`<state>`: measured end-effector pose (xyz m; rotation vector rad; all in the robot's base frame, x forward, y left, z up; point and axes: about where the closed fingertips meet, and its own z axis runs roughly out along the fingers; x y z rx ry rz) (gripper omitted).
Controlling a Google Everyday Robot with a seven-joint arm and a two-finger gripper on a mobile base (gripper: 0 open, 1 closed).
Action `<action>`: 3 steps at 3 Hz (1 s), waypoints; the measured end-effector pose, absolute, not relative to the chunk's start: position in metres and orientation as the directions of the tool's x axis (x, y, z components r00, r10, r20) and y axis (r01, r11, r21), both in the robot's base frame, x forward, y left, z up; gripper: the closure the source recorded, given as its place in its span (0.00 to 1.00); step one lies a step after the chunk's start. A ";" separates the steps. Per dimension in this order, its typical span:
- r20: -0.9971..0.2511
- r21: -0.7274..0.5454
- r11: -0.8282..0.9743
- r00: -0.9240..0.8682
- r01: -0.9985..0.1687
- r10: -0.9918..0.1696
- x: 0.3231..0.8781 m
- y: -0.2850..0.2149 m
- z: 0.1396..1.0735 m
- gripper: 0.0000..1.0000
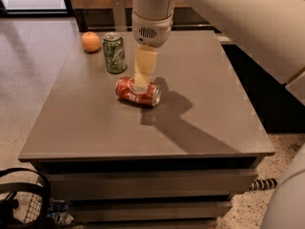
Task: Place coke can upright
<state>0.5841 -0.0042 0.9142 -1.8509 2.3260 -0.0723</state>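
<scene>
A red coke can point(127, 90) lies on its side near the middle of a grey, square surface point(205, 94), its silver ends pointing left and right. A white robot arm point(152, 13) reaches in from above and to the right of the coke can. Its pale end effector point(141, 86) hangs straight down over the middle of the coke can, its tip still a little above the can's upper side. Whether the end effector is wide or narrow cannot be told from this view, because it shows as a single pale block.

The step in hand looks like the approach to a grasp, and the coke can is not yet upright. The next move probably calls for a firm hold across the round body, a lift clear of the surface, a quarter turn so that one silver end faces down, and a gentle set-down. A round can may roll away if pushed off-centre.

Just behind and left of the coke can stands a green patterned can point(115, 53), upright and apart from it. Farther behind and left of the coke can sits an orange point(90, 41), near the surface's far corner. A dark shadow point(176, 123) of the arm stretches to the right and front of the coke can.

The surface tops a low unit with drawers beneath. The floor is pale and speckled, and something black and looped point(19, 199) sits on it — well in front and left of the coke can.
</scene>
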 end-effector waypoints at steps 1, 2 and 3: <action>-0.130 -0.128 0.273 -0.257 -0.954 -0.958 0.580 -0.004 0.907 0.00; -0.127 -0.131 0.293 -0.277 -0.947 -0.952 0.574 0.003 0.903 0.00; -0.102 -0.126 0.295 -0.283 -0.947 -0.954 0.570 0.016 0.893 0.00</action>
